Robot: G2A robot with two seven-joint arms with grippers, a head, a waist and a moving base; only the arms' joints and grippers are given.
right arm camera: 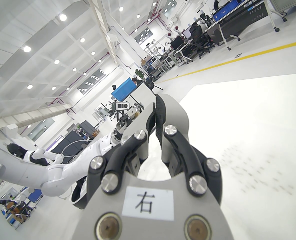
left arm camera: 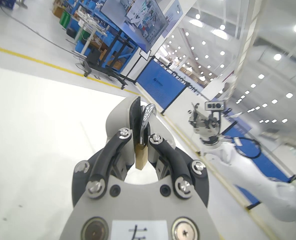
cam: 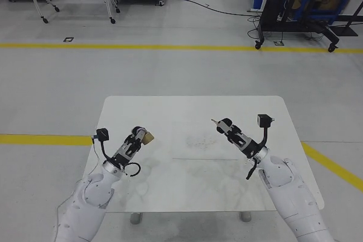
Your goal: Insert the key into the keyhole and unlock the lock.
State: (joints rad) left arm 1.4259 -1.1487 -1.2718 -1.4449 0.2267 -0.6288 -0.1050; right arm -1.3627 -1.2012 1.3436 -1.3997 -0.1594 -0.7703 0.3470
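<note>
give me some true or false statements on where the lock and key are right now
1. The left gripper is shut on the padlock. True.
2. The padlock lies flat on the table. False: it is held in the left gripper, above the table.
3. The key is already in the keyhole. False: it sticks out of the right gripper, well apart from the padlock.
4. The right gripper's fingers are closed together. True.
</note>
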